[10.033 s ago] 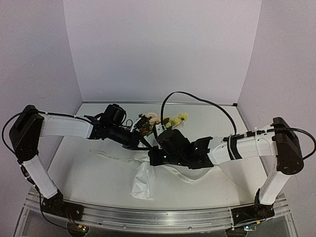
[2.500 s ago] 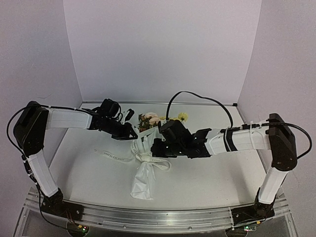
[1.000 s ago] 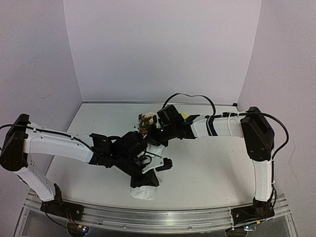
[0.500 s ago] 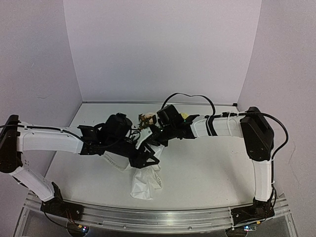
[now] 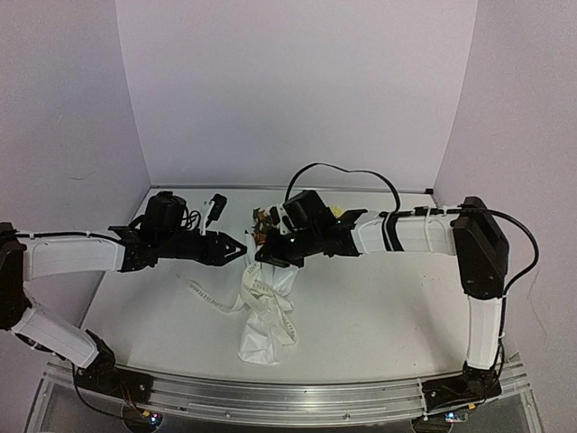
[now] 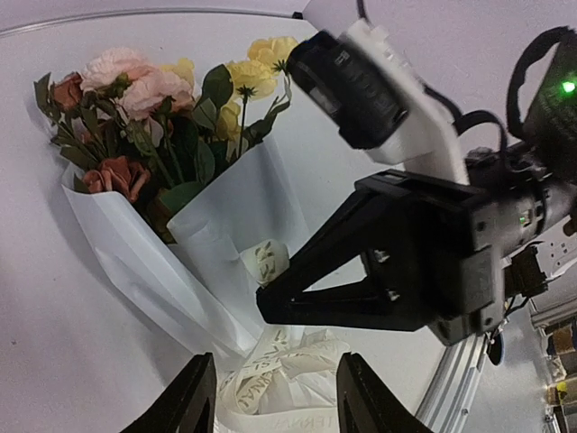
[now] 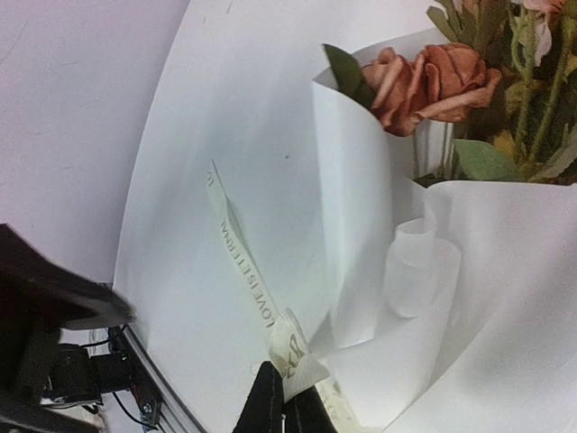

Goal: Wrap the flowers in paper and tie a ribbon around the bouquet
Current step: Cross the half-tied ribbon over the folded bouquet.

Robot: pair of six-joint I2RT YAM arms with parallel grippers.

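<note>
We find the bouquet of yellow, pink and orange flowers in a white paper cone [image 5: 257, 338] lying on the white table [image 5: 388, 307], blooms toward the far wall. The right claw [image 7: 285, 377] is clenched on the narrow cream lettered ribbon [image 7: 242, 262], which we judge holds the wrap taut at the cone's waist. The left claw [image 5: 236, 248] hangs released just beside the cone, holding nothing.

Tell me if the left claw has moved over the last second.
Yes: the left claw moved left, away from the front rail, toward the back wall.
</note>
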